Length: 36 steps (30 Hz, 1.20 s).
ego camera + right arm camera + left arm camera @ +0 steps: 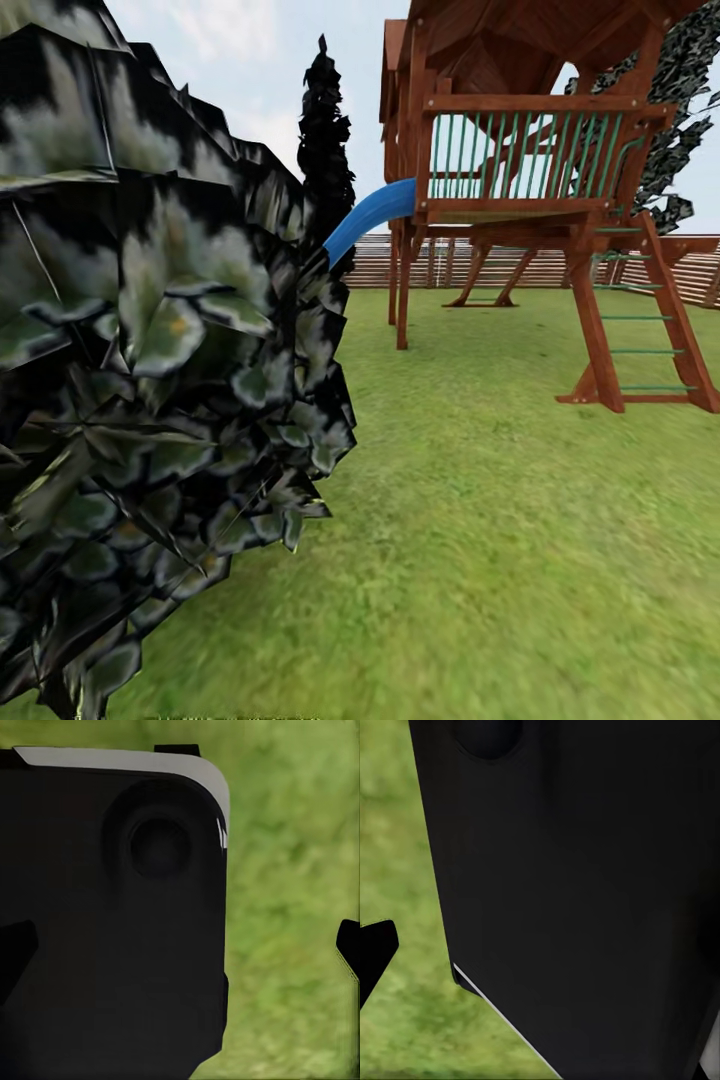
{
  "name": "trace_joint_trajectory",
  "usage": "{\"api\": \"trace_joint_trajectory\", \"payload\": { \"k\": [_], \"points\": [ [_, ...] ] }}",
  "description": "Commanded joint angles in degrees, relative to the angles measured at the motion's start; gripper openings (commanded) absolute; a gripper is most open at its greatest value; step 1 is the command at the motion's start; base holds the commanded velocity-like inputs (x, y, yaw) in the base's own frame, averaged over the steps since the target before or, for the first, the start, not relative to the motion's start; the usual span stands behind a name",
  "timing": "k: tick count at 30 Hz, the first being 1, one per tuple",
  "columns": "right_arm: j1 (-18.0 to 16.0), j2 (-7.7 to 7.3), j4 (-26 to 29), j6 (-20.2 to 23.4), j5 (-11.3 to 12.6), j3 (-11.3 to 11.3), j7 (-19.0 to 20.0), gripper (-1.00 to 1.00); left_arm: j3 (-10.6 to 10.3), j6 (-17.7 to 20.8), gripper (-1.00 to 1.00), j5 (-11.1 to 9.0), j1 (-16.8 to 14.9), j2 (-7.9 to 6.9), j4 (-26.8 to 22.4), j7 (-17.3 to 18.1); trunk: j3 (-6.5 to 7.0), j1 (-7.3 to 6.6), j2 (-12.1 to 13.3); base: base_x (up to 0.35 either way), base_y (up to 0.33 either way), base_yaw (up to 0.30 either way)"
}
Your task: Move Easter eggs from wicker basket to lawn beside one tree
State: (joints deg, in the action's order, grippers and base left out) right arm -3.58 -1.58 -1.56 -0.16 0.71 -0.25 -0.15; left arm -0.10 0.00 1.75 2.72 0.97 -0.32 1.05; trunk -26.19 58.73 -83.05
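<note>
In the fenced garden, the robot stands on the lawn (520, 560) hard beside a dark, round bush (150, 380) that blocks the left half of its head view. Ahead rises a wooden playset (530, 180) with a blue slide (370, 215) and a ladder (650, 330), a near-black conical tree (325, 140) behind it and a slatted fence (440, 262) closing the yard. Neither the wicker basket nor the three Easter eggs can be made out from here, so which way they lie from either arm, and which arm is nearer, cannot be told. The wrist cameras look down at blurred grass past the robot's own black body panels (585, 900), with dark fingertips (349, 945) at the frame edges; the fingers seem spread and carry nothing, though that is only a reading of slivers. The task looks barely begun: the likely next need is to turn clear of the bush and find the basket.
</note>
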Motion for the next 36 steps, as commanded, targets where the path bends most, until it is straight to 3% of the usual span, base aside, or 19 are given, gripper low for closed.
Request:
{"api": "trace_joint_trajectory", "payload": {
  "k": [1, 36],
  "points": [
    [-0.1, 0.00, -0.1, 0.0, 0.1, 0.0, 0.0, 1.00, 0.0, 0.0, 1.00, 0.2, 0.0, 0.00, 0.0, 0.1, -0.04, 0.00, 0.0, 0.000, 0.000, 0.288],
    [-0.1, 0.17, -0.1, -0.2, -0.1, 0.1, -0.2, 1.00, 0.0, 0.0, 1.00, 0.2, 0.0, 0.00, 0.0, 0.1, -0.04, 0.00, 0.0, 0.000, 0.000, 0.294]
  ]
}}
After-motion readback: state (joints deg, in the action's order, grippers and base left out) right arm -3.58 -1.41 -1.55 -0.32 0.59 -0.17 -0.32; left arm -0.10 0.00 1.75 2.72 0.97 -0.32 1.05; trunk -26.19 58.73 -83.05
